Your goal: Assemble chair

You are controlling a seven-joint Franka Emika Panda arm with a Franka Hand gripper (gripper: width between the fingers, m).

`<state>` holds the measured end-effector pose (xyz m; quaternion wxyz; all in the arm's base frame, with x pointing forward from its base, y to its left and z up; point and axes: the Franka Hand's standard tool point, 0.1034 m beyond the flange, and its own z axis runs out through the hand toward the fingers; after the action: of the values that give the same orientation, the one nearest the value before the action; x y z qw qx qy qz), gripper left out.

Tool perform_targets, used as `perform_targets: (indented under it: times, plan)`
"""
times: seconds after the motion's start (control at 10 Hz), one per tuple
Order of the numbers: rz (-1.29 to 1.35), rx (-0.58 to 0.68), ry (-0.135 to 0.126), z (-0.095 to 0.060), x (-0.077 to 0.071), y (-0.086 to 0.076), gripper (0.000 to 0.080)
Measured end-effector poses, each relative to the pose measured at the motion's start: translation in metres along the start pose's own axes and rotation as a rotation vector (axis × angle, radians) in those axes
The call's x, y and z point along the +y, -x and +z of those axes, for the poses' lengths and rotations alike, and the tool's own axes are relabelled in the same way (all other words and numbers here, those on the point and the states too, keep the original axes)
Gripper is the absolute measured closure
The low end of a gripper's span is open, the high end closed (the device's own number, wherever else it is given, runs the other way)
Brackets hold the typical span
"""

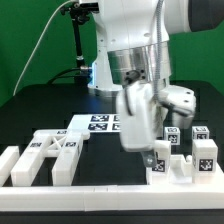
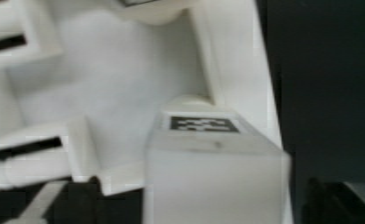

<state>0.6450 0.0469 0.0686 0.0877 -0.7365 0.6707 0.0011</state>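
The chair lies partly assembled, in white tagged pieces. A slotted, ladder-like panel (image 1: 40,158) rests at the exterior view's left, and a cluster of tagged blocks (image 1: 188,150) stands at the right. My gripper (image 1: 141,138), blurred, hangs low just left of that cluster. In the wrist view a white block with a tag on top (image 2: 211,150) fills the space between my fingers, next to a slotted white panel (image 2: 72,80). My gripper (image 2: 193,206) is open. Its dark fingers (image 2: 335,202) show only at the frame's lower corners, wide apart on either side of the block.
The marker board (image 1: 100,122) lies flat in the middle, behind the gripper. A low white border rail (image 1: 100,187) runs along the table's front edge. The arm's base (image 1: 100,75) and a cable stand at the back.
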Motion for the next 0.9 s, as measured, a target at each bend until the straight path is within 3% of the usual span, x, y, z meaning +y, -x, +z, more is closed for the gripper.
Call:
perform_targets:
  times: [0.2,0.4,0.7,0.8,0.9]
  plan:
    - [-0.284,-0.012,0.006,0.0035,0.0028,0.0127,0.0154]
    - [-0.439,-0.012,0.005,0.0037,0.003,0.0105,0.0154]
    - [-0.983,0.046,0.046,0.0021,-0.0016,0.0111,0.0151]
    - [-1.117,0.062,0.035,0.0017,-0.0045,0.0053,0.0151]
    - [-1.073,0.062,0.032,0.002,-0.0045,0.0048,0.0151]
